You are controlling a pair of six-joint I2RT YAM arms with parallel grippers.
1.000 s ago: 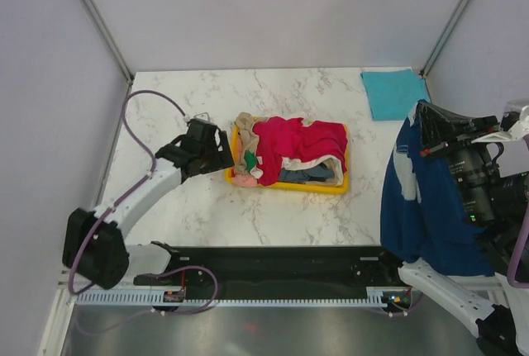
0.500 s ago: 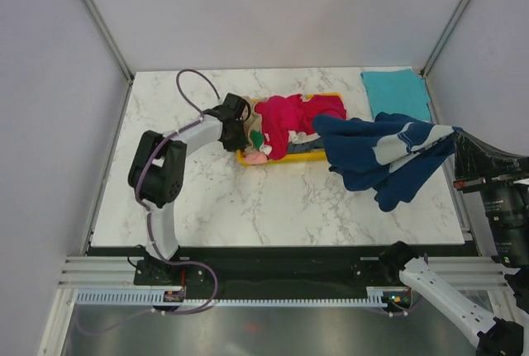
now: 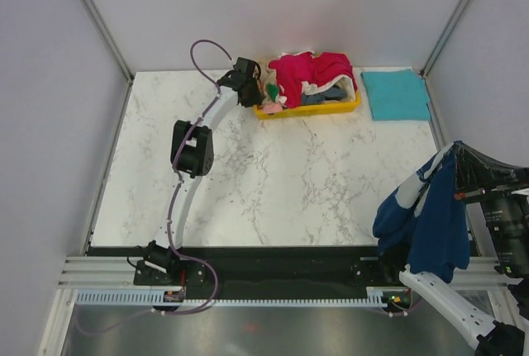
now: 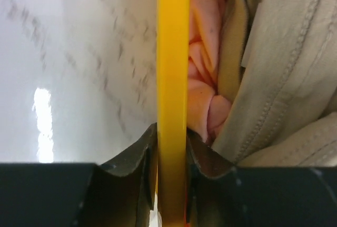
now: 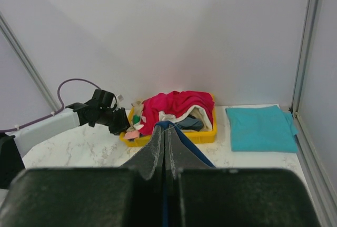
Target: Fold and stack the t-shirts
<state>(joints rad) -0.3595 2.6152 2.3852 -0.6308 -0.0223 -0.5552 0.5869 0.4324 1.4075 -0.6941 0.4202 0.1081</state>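
Observation:
My left gripper (image 3: 258, 92) reaches to the table's far side and is shut on the left rim of the yellow tray (image 3: 310, 111). In the left wrist view the rim (image 4: 172, 79) runs straight between both jaws, with beige t-shirt (image 4: 287, 79) and pink cloth (image 4: 202, 63) just inside. A crimson t-shirt (image 3: 307, 69) tops the heap in the tray. At the right edge my right gripper (image 3: 451, 154) is shut on a navy t-shirt (image 3: 434, 228), which hangs down with a pale patch showing. The right wrist view shows the closed fingers (image 5: 158, 142) pinching navy cloth (image 5: 193, 148).
A folded teal t-shirt (image 3: 396, 93) lies flat at the back right corner, beside the tray. Grey walls and metal posts (image 3: 97, 19) close in the marble table (image 3: 273, 182). The left arm's purple cable (image 3: 201, 49) loops near the back wall.
My left gripper closed on the tray's rim and carried the tray from mid-table to the back edge. The navy t-shirt swung out over the table, then back to hang at the right.

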